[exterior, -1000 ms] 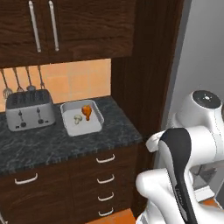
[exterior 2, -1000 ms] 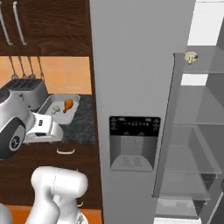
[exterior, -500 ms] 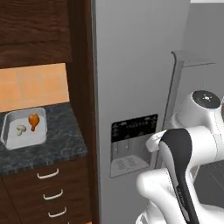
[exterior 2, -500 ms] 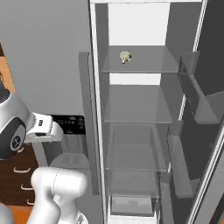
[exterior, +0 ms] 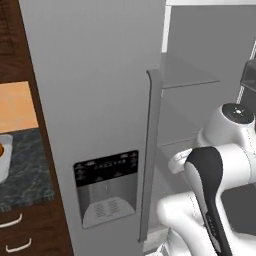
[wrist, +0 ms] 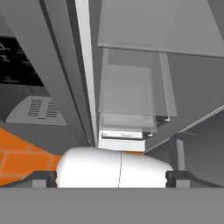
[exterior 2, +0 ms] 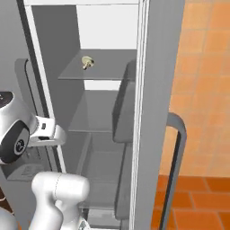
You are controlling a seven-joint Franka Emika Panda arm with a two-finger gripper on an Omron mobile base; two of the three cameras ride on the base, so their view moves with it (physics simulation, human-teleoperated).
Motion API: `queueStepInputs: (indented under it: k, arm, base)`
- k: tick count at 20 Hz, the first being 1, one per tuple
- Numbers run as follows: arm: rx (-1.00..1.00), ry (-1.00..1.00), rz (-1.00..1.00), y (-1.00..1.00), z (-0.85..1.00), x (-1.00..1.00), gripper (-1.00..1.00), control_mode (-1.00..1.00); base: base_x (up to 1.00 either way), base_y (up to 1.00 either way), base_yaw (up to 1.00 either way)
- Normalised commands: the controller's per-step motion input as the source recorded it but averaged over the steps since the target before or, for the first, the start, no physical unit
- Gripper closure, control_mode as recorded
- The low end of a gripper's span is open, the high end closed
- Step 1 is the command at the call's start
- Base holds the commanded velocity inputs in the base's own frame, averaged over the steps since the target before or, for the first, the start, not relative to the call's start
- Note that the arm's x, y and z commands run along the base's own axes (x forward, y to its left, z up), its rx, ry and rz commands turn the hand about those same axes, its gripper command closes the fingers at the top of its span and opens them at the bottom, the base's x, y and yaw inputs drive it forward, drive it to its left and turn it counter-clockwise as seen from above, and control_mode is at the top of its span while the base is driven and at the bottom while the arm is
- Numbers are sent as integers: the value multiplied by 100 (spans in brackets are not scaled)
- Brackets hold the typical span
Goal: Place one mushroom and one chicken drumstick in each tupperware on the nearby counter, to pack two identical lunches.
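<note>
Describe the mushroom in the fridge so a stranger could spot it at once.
Look into the open grey fridge in the right base view and go to the top glass shelf. The mushroom sits near that shelf's back left, small and tan. It is the sole item on any shelf; the lower ones are bare.

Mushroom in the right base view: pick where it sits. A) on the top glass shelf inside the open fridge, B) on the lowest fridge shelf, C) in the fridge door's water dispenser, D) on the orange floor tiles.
A: the small tan mushroom rests on the uppermost glass shelf of the open fridge, with the lower shelves beneath it bare.
</note>
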Motion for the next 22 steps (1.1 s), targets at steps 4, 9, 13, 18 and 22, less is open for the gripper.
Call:
queueStepInputs:
  k: [4, 9, 13, 18, 22]
  arm:
    - [0, 0, 0, 0, 0, 0, -100, 100]
    - [0, 0, 0, 0, 0, 0, -100, 100]
    - [0, 0, 0, 0, 0, 0, -100, 100]
    - [1, -11, 0, -4, 6, 81, -100, -100]
    - [0, -34, 0, 0, 49, 97, -100, -100]
  base:
    - [65, -48, 0]
    - [56, -50, 0]
    - [54, -16, 0]
    - [0, 0, 0]
    - [0, 0, 0]
